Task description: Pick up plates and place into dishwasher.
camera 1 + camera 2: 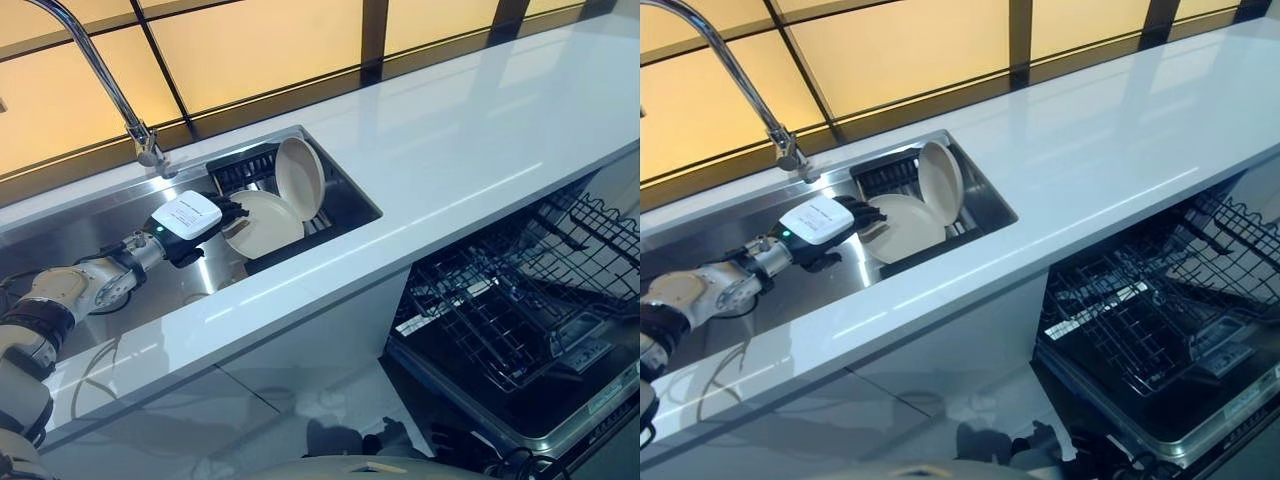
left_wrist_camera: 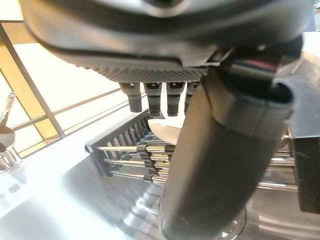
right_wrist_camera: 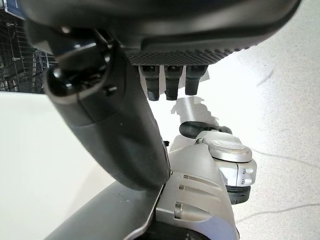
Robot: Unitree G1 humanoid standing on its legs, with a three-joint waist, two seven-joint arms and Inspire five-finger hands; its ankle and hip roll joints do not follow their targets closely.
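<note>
Cream plates sit in a dark rack (image 1: pixel 262 168) inside the steel sink (image 1: pixel 100 225). In the left eye view you see two: one plate (image 1: pixel 300 177) stands nearly upright on its edge, and a second plate (image 1: pixel 266 222) leans low just in front of it. Your left hand (image 1: pixel 200 222) reaches in from the left, fingers at the rim of the low plate. Whether they have closed on it, you cannot tell from here. Below the white table (image 1: pixel 470 140), to the right, the dishwasher (image 1: pixel 540 330) stands open, its wire rack pulled out and bare of plates. So by this showing nothing has been loaded yet; both plates remain to be moved.

The right eye view gives the same scene a touch shifted: the left hand (image 1: pixel 835 225) is against the low plate (image 1: pixel 908 225), with the upright plate (image 1: pixel 940 180) behind it and the dishwasher (image 1: pixel 1170 330) well apart from the sink.

The left wrist view adds what the head cannot: the hand's fingers (image 2: pixel 155 97) point straight out, uncurled, over the rack's metal tines (image 2: pixel 135 155), with a pale plate edge (image 2: pixel 167 131) just beyond the fingertips. No grasp appears made.

The right wrist view shows the right hand (image 3: pixel 170 82), fingers relaxed and holding nothing, hanging over pale floor (image 3: pixel 280 100), idle.
</note>
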